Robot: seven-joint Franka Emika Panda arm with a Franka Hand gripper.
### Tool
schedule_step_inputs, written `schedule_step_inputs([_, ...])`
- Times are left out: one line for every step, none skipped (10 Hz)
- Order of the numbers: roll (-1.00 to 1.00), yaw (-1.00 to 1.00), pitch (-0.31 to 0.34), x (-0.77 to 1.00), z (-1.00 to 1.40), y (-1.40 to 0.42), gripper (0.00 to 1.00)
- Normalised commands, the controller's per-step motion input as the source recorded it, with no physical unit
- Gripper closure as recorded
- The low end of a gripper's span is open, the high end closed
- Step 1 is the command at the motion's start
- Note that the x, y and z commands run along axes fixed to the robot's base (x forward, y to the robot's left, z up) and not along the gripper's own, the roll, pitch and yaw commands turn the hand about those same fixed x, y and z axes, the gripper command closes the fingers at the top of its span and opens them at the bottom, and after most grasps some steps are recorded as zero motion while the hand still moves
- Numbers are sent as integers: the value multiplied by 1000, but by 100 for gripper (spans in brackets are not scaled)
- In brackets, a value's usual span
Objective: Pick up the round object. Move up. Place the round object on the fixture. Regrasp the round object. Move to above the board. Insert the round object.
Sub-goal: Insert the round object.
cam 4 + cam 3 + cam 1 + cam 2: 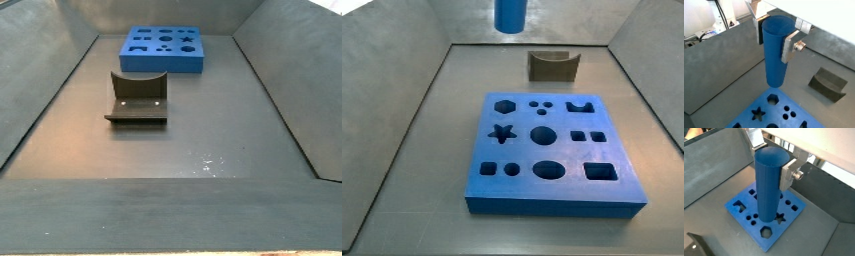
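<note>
The round object (773, 55) is a blue cylinder peg that hangs upright between the silver fingers (789, 47) of my gripper (774, 42), which is shut on its upper part. The same grasp shows in both wrist views, gripper (772, 165) on peg (767, 188). The blue board (751, 225) with dark shaped holes lies on the floor well below the peg. In a side view only the peg's lower end (509, 14) shows, high above the board (549, 195); the gripper is out of that frame. The fixture (552, 66), a small olive-brown notched block, stands bare beyond the board.
Grey walls enclose the floor on all sides (422, 120). In a side view the fixture (138, 98) sits mid-floor and the board (163, 62) lies near the far wall. The fixture (827, 84) also shows beside the board's corner (771, 112).
</note>
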Motion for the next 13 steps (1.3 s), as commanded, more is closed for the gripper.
schedule_step_inputs([0, 0, 6, 0, 0, 0, 100])
schedule_step_inputs([0, 0, -4, 0, 0, 0, 100])
schedule_step_inputs([0, 0, 0, 0, -20, 0, 100])
schedule_step_inputs([-9, 0, 0, 0, -3, 0, 100])
schedule_step_inputs([-90, 0, 0, 160, -180, -123, 100])
schedule_step_inputs([-257, 0, 44, 466, -266, -254, 100])
schedule_step_inputs([-379, 0, 51, 603, -260, -263, 100])
schedule_step_inputs([-367, 0, 61, 669, -271, -246, 100])
schedule_step_inputs([-321, 0, 83, 749, -340, -254, 100])
schedule_step_inputs([-267, 0, 80, 751, -451, -283, 100])
schedule_step_inputs([-143, 0, 0, 386, -720, -177, 100])
schedule_step_inputs([-83, 29, -53, 83, -889, -46, 100])
schedule_step_inputs([-61, 6, -103, 0, -926, 0, 100])
